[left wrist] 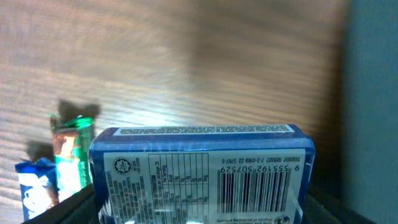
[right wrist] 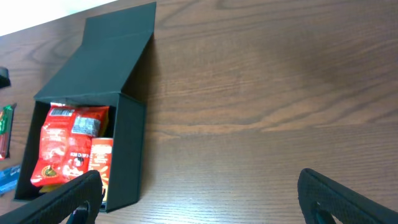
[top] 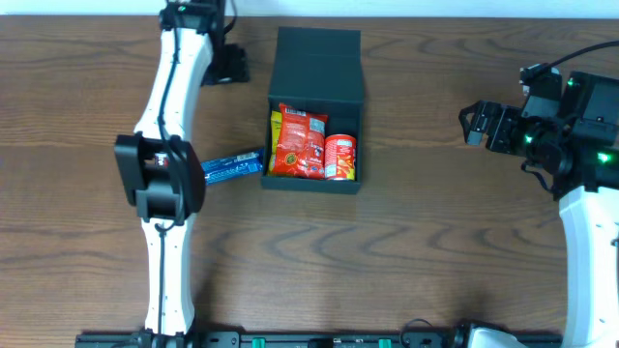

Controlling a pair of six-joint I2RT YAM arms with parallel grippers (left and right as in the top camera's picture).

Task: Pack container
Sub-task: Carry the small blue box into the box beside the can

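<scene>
Left jaws grip blue packet (left wrist: 202, 171), container (top: 315, 58) just past packet tip (lid open, red snacks (top: 302, 143) inside). Right jaws wide open, holding nothing, far from container, over bench (right wrist: 280, 93).

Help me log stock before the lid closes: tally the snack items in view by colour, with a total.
Red: 2, a bag and a can in the container.
Yellow: 1, a yellow packet beside the bag.
Blue: 3, a large blue packet in the left gripper and two other blue packets.
Green: 1, a green wrapper.
Total: 7.
</scene>
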